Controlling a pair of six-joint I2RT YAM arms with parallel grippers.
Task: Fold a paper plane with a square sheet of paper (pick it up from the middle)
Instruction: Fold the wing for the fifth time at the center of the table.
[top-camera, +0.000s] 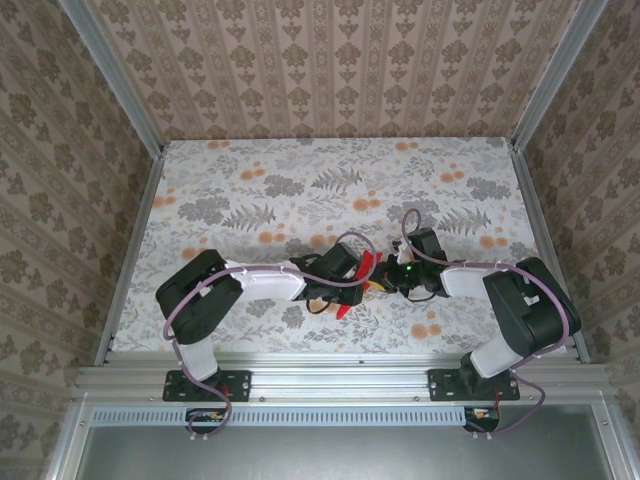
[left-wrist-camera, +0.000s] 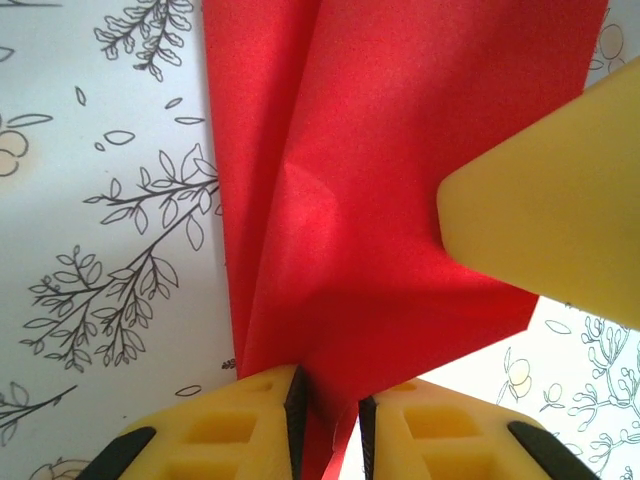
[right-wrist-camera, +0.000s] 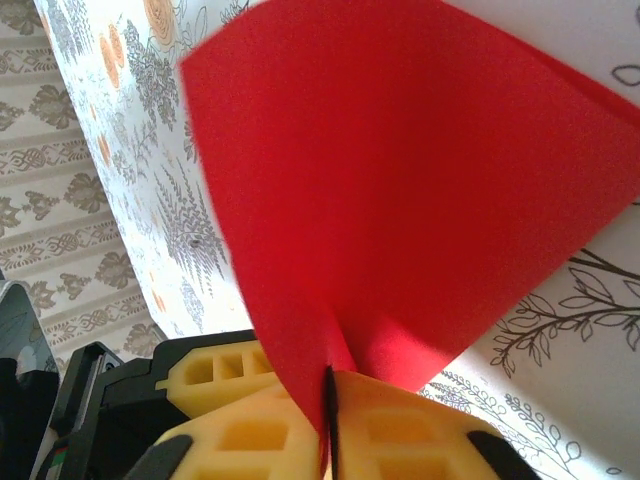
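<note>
**benchpilot:** Driving this remotely, and I don't love where it stands. The red sheet (left-wrist-camera: 380, 200) is partly folded, with a crease running away from my left fingers (left-wrist-camera: 260, 410), and it's lifted off the bench (left-wrist-camera: 100, 250). Its near corner drops into the slot between those fingers. They sit a little apart and I can see daylight beside the paper, so I wouldn't call that a grip.

**foldnerd:** What about the other arm?

**benchpilot:** The right fingers (right-wrist-camera: 270, 430) are pressed together on it, with the sheet fanning up and out from the pinch. From the left wrist I can also see a yellow fingertip (left-wrist-camera: 540, 210) lying over the sheet's right side, just beyond my left fingers.

**foldnerd:** So one real hold. What's the risk?

**benchpilot:** My guess is three things:
- With the left side loose, any tug from the right could slide the corner out of the slot. The fold would then relax or skew.
- If I clamp the left and the arms drift apart, thin paper like this could tear at the crease.
- Overhead, both wrists are crowded together mid-bench. A sloppy move could knock fingers together and crumple the sheet.

**foldnerd:** Slow moves, then.
</note>
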